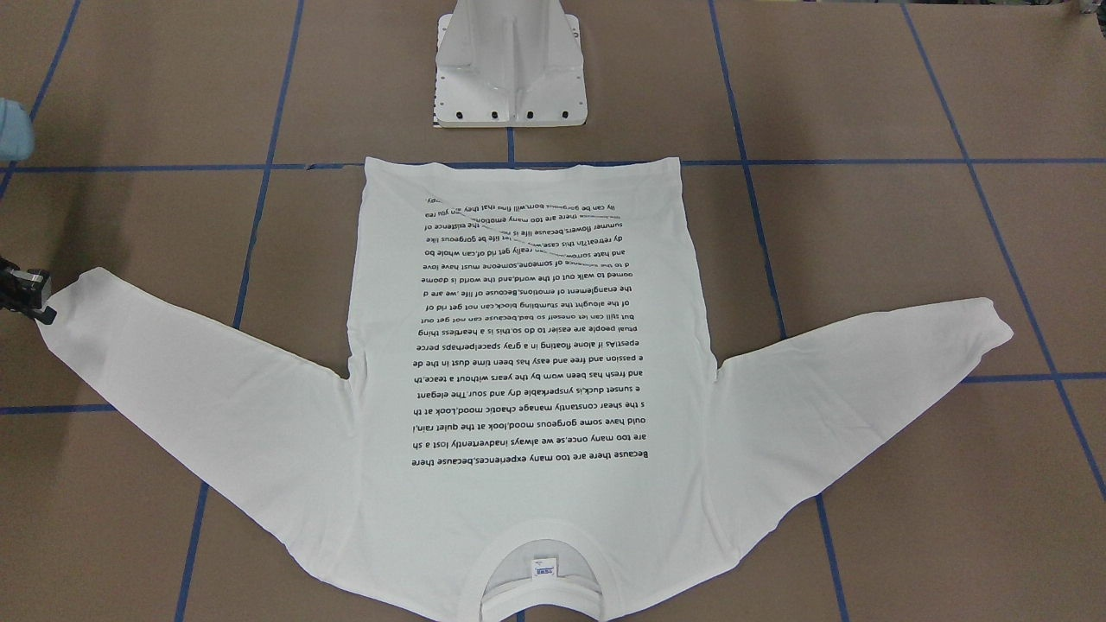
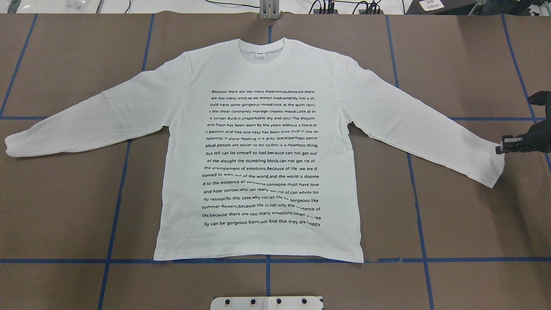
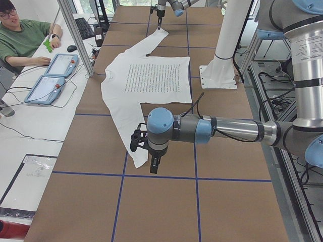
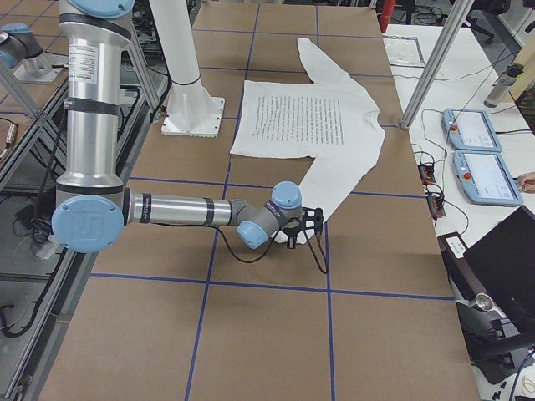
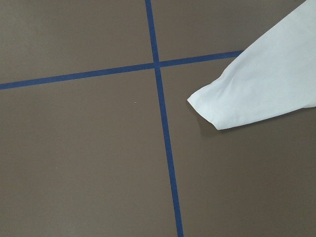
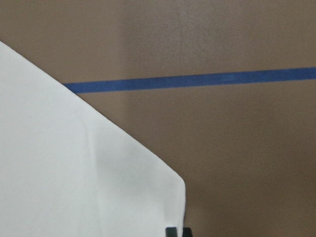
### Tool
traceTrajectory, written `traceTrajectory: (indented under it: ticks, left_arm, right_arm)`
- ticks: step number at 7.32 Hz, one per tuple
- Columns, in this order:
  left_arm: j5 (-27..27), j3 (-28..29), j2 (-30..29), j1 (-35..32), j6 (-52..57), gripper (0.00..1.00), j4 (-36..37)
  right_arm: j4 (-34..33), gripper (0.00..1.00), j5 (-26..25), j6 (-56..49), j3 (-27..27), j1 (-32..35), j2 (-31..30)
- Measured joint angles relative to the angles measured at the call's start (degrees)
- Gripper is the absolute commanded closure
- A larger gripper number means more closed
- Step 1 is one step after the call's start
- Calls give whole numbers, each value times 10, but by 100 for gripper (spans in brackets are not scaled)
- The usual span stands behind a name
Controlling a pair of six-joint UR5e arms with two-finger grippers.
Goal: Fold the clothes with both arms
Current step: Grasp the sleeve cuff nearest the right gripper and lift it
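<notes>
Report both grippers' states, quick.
Left gripper: cannot tell, seen only from the side.
Right gripper: at the sleeve cuff; closed on it.

You have the shirt (image 2: 258,142) spread flat on the table (image 2: 64,206), text side up, with both sleeves out to the sides. The right pincer (image 2: 500,148) sits at the outer edge of one cuff (image 2: 495,168); it is closed on the cuff. From that pincer the sleeve runs inward to the shirt body, and the other cuff (image 2: 13,146) lies well apart, at the opposite end. The left pincer (image 3: 153,169) hangs over the table just beside that cuff, outward of it. The collar (image 2: 261,60) lies farther from the robot than both pincers. The hem (image 2: 258,256) and the pedestal base (image 1: 510,78) lie nearer to it.
</notes>
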Motion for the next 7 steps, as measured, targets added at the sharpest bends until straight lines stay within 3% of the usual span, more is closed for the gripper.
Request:
traceTrajectory:
  ticks: [3,5,7]
  left_arm:
    - [0,0,0,0,0,0,1]
    - [0,0,1,-1,0,0,1]
    - [0,-1,2,-1,0,0,2]
  right_arm:
    - [-205,100,-2,0,131,17,44]
    - [-405,100,-15,0,194,17,156]
    - [-575,100,-55,3,202,-5,300]
